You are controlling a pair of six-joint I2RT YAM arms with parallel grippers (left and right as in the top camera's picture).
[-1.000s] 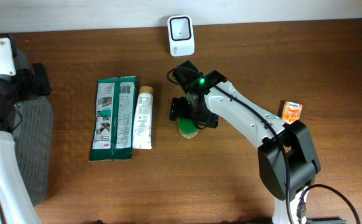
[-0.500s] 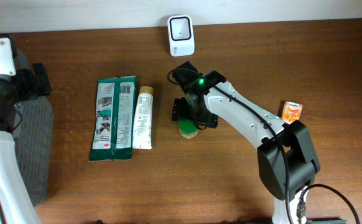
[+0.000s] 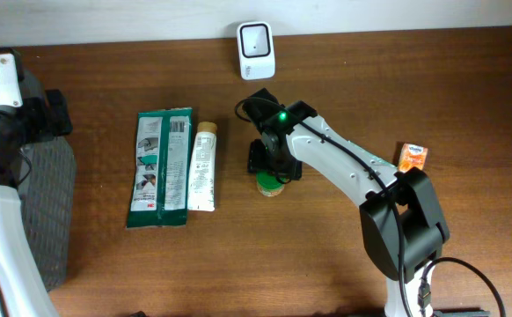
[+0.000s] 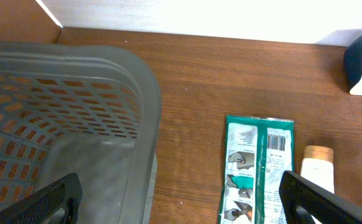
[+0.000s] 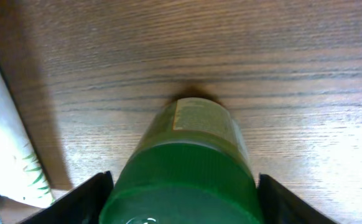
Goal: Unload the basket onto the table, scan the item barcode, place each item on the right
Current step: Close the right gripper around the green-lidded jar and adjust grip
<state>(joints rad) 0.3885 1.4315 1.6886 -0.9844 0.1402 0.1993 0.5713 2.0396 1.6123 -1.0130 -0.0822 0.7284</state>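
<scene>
A small jar with a green lid [image 3: 270, 183] stands upright on the brown table, right of centre. My right gripper [image 3: 271, 174] comes down over it from above. In the right wrist view the lid [image 5: 181, 180] fills the whole gap between the two black fingers [image 5: 81, 202], which press against its sides. The jar's yellowish label [image 5: 196, 121] shows below the lid. The white barcode scanner [image 3: 256, 50] stands at the table's back edge. My left gripper [image 4: 184, 205] hangs open and empty over the basket's rim at far left.
A green pouch [image 3: 161, 167] and a white tube [image 3: 202, 165] lie side by side left of the jar. A small orange box [image 3: 412, 158] sits at the right. A grey mesh basket [image 3: 45, 211] takes up the left edge.
The right gripper's fingers have drawn in from wide open to the sides of the jar's lid. The jar has shifted slightly to the right, and the left arm has not moved.
</scene>
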